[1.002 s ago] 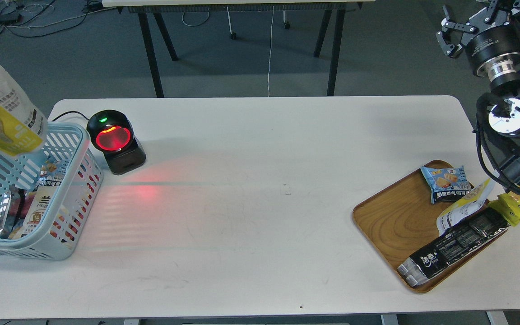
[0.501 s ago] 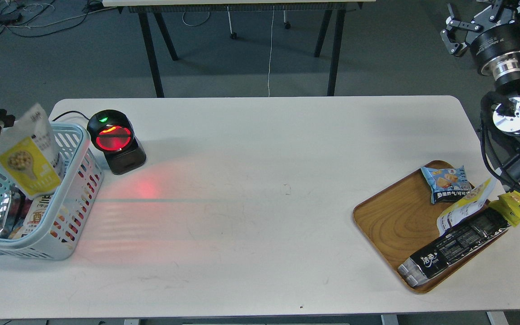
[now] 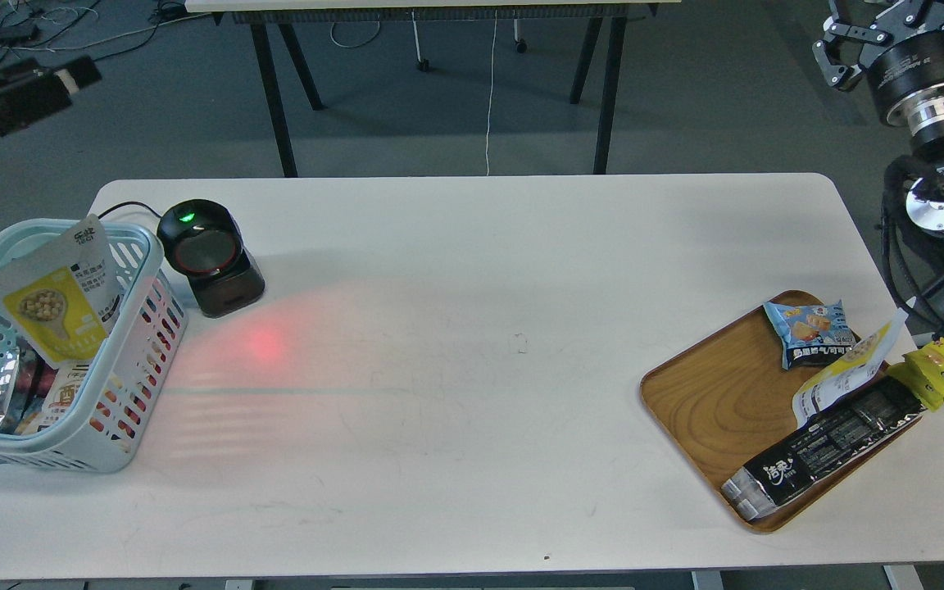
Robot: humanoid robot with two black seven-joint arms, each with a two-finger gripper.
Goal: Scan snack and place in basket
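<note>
The snack (image 3: 58, 303), a yellow-and-white pouch picturing round brown balls, leans upright inside the light blue basket (image 3: 138, 246) at the table's left end, on top of other packs. My left gripper (image 3: 25, 90) is a dark, blurred shape high above and behind the basket, well clear of the snack; its fingers cannot be told apart. My right gripper (image 3: 841, 49) is raised at the top right, beyond the table's far right corner, open and empty.
A black barcode scanner (image 3: 210, 258) with a green light stands right of the basket and casts a red spot on the table. A wooden tray (image 3: 710, 401) at the right holds a blue biscuit packet (image 3: 808, 328), another yellow-and-white pouch (image 3: 845, 373) and a long black bar pack (image 3: 824, 447).
The snack left my left gripper and dropped into the basket. The left gripper rose up and back. The right gripper drifted slightly right. The scanner's window went from bright red to dark.
</note>
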